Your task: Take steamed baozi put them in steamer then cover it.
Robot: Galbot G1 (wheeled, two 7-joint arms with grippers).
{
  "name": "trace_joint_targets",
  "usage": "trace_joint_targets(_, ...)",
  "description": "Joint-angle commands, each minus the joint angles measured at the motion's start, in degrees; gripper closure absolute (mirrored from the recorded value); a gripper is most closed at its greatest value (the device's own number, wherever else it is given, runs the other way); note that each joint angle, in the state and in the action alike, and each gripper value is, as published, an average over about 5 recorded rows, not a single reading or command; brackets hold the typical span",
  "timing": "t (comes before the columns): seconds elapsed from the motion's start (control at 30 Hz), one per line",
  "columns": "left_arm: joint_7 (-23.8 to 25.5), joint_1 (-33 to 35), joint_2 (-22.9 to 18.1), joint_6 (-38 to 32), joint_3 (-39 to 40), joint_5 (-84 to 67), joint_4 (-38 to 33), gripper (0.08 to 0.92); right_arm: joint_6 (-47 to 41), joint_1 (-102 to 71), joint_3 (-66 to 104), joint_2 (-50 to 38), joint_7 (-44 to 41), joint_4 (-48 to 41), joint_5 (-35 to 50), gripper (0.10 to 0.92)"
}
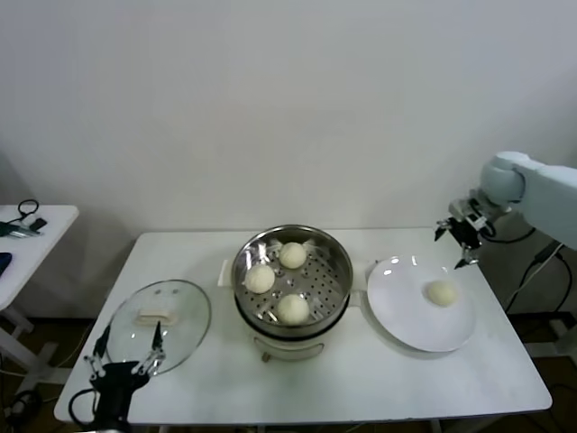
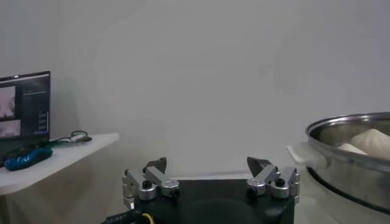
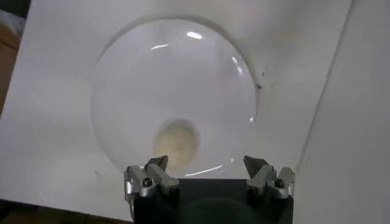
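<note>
1. Three steamed baozi [image 1: 278, 280] sit in the steamer [image 1: 335, 267], mid tabletop [image 1: 361, 379]; the 4th bun [image 1: 441, 292] is alone on the white plate [image 1: 406, 320].
2. R gripper [image 1: 462, 236] hovers above the plate's far edge, jaws spread, empty. Centre over the bun, drop straight down, close gently; dough looks soft.
3. L gripper [image 1: 126, 352] parked by the cover [image 1: 194, 325], jaws spread; cover goes on last.
</note>
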Motion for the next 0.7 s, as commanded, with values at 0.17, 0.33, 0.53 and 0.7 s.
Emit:
trace_joint_targets(0.17, 0.0, 0.2, -0.3, 0.0, 0.1, 0.5, 0.0, 0.177, 1.5, -23.2, 22.8, 1.6, 0.4, -13.5, -8.4, 0.203)
trace_joint_targets(0.33, 0.0, 0.5, -0.5, -0.2, 0.2, 0.9, 0.0, 0.177, 2.0, -24.8, 24.5, 3.6, 0.4, -15.9, -9.9, 0.203)
trace_joint_targets(0.53, -0.2, 1.1, -0.4, -0.4, 0.0, 1.1, 0.0, 0.177, 2.2, -25.8, 25.2, 4.6, 0.7, -17.1, -11.0, 0.203)
trace_joint_targets(0.7, -0.3, 1.2, -0.5, -0.5, -0.1, 1.3, 0.0, 0.177, 2.2, -26.5, 25.9, 5.3, 1.0, -17.9, -12.0, 0.203)
